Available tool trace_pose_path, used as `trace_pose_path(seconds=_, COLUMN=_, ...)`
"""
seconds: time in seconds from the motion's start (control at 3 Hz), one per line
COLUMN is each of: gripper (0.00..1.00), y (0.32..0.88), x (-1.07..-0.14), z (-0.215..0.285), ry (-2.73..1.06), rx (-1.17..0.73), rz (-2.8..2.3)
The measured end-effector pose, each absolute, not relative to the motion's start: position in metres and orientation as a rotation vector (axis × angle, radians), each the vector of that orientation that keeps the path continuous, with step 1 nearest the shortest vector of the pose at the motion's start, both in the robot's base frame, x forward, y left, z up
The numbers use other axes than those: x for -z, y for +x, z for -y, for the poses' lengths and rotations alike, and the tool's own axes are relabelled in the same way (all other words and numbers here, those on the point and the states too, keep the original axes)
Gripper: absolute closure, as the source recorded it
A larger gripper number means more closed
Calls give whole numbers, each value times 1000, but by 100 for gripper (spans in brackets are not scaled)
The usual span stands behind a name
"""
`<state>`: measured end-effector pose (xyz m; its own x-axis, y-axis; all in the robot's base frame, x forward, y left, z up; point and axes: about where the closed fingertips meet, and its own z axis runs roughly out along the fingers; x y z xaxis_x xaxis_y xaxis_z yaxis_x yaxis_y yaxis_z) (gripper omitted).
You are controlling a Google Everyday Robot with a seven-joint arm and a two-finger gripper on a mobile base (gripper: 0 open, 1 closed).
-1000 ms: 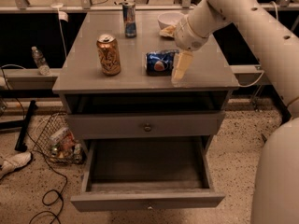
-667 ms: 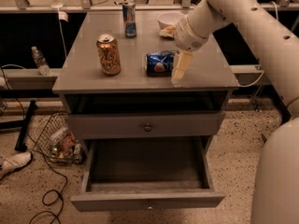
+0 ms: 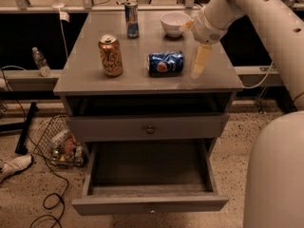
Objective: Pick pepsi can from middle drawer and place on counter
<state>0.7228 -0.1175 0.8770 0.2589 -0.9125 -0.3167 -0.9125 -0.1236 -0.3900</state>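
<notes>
Grey counter (image 3: 85,77), pepsi can (image 3: 165,63) on its side between gold can (image 3: 110,56) and gripper (image 3: 200,61), grip open, white bowl (image 3: 174,23) behind.

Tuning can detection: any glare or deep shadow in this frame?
Camera view: dim, warm light; the counter shows a mild sheen near the gripper, which is just right of the pepsi can; the can's logo reads clearly; the open middle drawer has its floor in deep shadow.

Three cans on the counter (image 3: 142,82): one pepsi can (image 3: 165,63) lying mid-counter, one gold-orange can (image 3: 110,55) toward the left edge, one slim blue-silver can (image 3: 131,19) at the back edge. One white bowl (image 3: 174,23) near the back edge. Two drawers below: one shut drawer (image 3: 118,126), one open middle drawer (image 3: 149,204).
</notes>
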Motion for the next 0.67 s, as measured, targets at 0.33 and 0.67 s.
trace_pose_path(seconds=0.33, gripper=0, y=727, x=-888, z=166, ry=-1983, rx=80, rz=-1764)
trace_pose_path(seconds=0.67, gripper=0, y=721, x=-893, z=215, ry=-1886, rx=114, rz=-1874)
